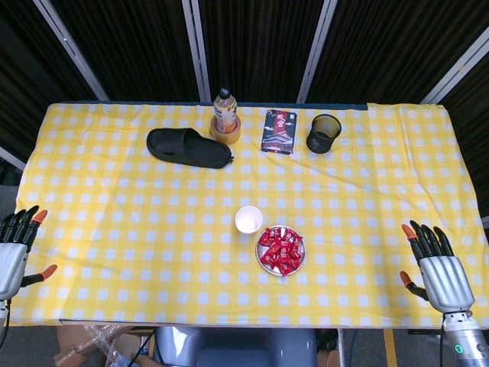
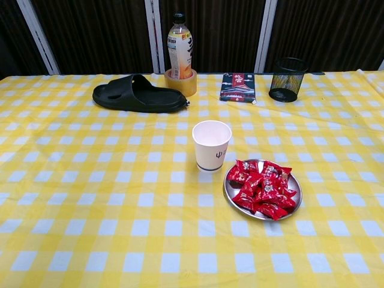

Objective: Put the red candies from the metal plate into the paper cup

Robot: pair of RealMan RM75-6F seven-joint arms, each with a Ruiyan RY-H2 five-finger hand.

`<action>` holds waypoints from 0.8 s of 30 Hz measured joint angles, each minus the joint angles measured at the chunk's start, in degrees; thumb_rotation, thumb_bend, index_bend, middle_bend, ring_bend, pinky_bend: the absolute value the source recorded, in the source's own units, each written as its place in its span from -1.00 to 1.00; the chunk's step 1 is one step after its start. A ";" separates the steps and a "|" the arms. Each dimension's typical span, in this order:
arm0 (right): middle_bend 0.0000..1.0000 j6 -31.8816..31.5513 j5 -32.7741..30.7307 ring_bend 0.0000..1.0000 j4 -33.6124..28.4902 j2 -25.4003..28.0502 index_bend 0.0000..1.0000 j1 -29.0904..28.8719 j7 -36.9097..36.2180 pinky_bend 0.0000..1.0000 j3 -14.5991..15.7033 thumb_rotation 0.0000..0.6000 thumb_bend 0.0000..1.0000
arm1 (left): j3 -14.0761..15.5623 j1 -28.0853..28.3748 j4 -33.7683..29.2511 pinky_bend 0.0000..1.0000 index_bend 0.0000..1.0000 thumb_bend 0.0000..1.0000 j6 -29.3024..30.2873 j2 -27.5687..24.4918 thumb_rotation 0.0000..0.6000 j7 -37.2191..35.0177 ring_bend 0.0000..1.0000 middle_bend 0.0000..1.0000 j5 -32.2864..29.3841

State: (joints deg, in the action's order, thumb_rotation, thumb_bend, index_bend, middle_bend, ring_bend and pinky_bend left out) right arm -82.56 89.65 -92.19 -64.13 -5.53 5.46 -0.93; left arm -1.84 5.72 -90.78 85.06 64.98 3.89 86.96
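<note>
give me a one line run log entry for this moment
candies heaped on metal plate | paper cup upright beside it | left hand open, right hand open, both at table edges

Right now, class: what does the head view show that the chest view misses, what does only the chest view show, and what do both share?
Only the head view shows the left hand and right hand, both open at the table's near edge. Only the chest view shows the mark on the paper cup. Both show the red candies on the metal plate, the slipper, bottle and mesh holder.
</note>
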 measured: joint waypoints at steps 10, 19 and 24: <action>-1.00 -1.00 0.64 -1.00 -0.05 0.21 -1.00 0.45 -1.58 -1.00 0.24 1.00 -0.28 | 0.17 -0.05 -0.19 -1.00 -1.00 -0.91 0.45 0.04 1.00 -0.27 -1.00 -1.00 0.70; -1.00 -1.25 2.21 -1.00 -0.95 0.49 -1.00 0.46 -2.20 -0.73 0.96 1.00 -0.27 | 0.10 -0.07 -0.35 -1.00 -1.00 -0.91 0.43 -0.06 1.00 -0.70 -1.00 -1.00 0.48; -1.00 -1.07 2.68 -0.30 -2.15 0.93 -1.00 0.22 -2.61 0.11 1.05 1.00 -0.27 | 0.20 -0.29 -0.25 -1.00 -1.00 -0.90 1.11 -0.09 1.00 -0.95 -1.00 -1.00 1.06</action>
State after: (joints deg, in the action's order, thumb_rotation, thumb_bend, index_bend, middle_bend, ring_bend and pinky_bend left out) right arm -83.63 92.33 -94.34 -63.20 -5.31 2.85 0.12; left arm -1.64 5.43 -91.03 86.18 64.89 2.94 88.02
